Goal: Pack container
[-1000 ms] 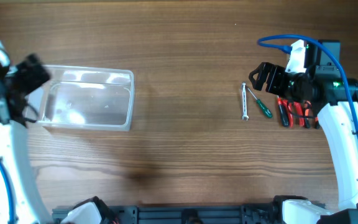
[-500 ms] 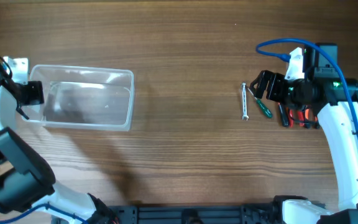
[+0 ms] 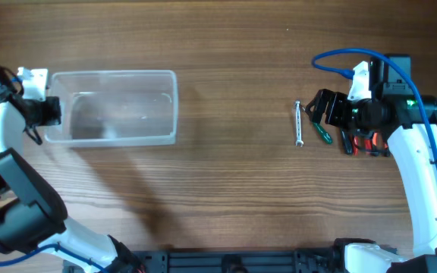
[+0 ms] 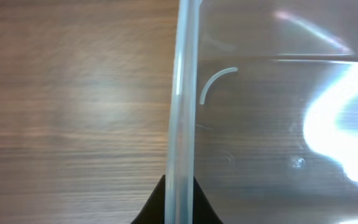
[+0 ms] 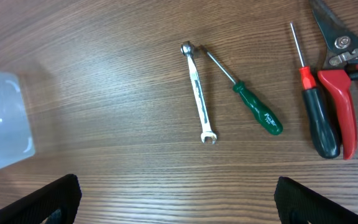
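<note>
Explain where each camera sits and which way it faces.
Overhead: above the table, facing down; shows left gripper, right gripper, container, wrench.
Left wrist: beside the container rim, facing down; its fingertips clamp the rim.
Right wrist: above the wrench, facing down; its open fingers show at bottom.
Shared: overhead and right wrist both show wrench, container.

Brown wood-grain table (image 3: 226, 189), grain running horizontally
</note>
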You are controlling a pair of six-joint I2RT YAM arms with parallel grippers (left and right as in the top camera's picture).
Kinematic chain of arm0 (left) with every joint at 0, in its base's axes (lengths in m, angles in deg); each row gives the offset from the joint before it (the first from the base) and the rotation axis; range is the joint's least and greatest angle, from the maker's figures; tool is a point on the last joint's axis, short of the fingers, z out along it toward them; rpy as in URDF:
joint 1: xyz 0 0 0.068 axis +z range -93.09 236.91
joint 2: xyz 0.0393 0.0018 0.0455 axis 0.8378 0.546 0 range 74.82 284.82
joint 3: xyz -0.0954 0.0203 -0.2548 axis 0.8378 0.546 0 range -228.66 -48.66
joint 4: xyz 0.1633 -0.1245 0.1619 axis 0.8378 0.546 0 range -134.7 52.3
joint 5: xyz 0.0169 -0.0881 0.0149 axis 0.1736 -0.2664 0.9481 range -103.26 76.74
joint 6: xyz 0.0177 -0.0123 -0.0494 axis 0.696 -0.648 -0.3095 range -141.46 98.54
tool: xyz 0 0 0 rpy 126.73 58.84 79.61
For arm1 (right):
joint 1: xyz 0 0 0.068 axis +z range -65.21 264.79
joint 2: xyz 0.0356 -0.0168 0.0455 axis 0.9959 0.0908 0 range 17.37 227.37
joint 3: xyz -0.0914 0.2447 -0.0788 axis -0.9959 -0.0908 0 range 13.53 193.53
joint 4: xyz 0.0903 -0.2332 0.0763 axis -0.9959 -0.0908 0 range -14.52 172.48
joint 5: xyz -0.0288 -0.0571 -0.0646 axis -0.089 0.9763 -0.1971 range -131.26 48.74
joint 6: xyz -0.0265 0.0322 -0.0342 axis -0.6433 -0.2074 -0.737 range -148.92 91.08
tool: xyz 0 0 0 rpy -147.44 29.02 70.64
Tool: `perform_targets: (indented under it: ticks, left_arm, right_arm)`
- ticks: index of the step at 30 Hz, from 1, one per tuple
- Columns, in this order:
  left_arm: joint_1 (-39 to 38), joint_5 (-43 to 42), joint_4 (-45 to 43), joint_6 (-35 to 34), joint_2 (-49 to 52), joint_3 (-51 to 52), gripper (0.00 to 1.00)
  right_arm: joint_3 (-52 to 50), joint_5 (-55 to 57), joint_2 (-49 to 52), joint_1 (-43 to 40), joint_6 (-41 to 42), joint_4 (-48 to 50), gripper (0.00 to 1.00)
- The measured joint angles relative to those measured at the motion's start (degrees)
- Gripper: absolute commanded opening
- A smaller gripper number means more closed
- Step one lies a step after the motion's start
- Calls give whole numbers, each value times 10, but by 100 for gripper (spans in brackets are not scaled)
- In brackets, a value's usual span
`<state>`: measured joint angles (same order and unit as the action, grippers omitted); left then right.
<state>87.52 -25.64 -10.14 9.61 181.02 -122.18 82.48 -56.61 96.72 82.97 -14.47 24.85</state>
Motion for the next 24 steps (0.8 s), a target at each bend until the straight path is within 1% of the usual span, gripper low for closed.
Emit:
perform_targets:
  ticks: [2, 5, 8, 10, 11, 13, 15, 18, 19, 20, 21, 22, 23, 24]
  left_arm:
    - [-52, 5, 35, -16, -37, 0, 4]
    - [-169, 17, 99, -44, -88, -2, 4]
    - [-283, 64, 148, -135, -92, -3, 4]
    - [-341, 86, 162, -221, -92, -3, 4]
    - [-364, 96, 171, -280, -92, -3, 4]
    - [-378, 106, 173, -340, -92, -3, 4]
    - [-387, 113, 173, -381, -92, -3, 4]
    - [-389, 118, 178, -413, -92, -3, 4]
    - [-389, 120, 183, -417, -92, -3, 6]
    - [-389, 120, 187, -419, -92, -3, 12]
    - [-389, 121, 191, -423, -92, -3, 43]
    - [-389, 121, 194, -426, -92, -3, 78]
    - [-389, 121, 197, -426, -92, -3, 90]
    - [-389, 121, 203, -426, -92, -3, 99]
  right_arm:
    - [0, 0, 0, 0, 0, 0, 100]
    - [0, 17, 0, 0, 6, 26, 100]
    - [1, 41, 0, -27, 23, 58, 100]
    - [1, 51, 0, -62, 25, 61, 100]
    - [1, 52, 0, -84, 27, 60, 100]
    - [1, 54, 0, -108, 29, 60, 100]
    - [1, 53, 0, -118, 29, 60, 100]
    - [1, 49, 0, -118, 29, 62, 100]
    - [1, 49, 0, -118, 29, 63, 100]
    - [1, 49, 0, -118, 29, 63, 100]
    - [1, 49, 0, -118, 29, 63, 100]
    - [1, 49, 0, -118, 29, 63, 100]
    - [1, 48, 0, -118, 29, 64, 100]
    - [1, 48, 0, -118, 29, 64, 100]
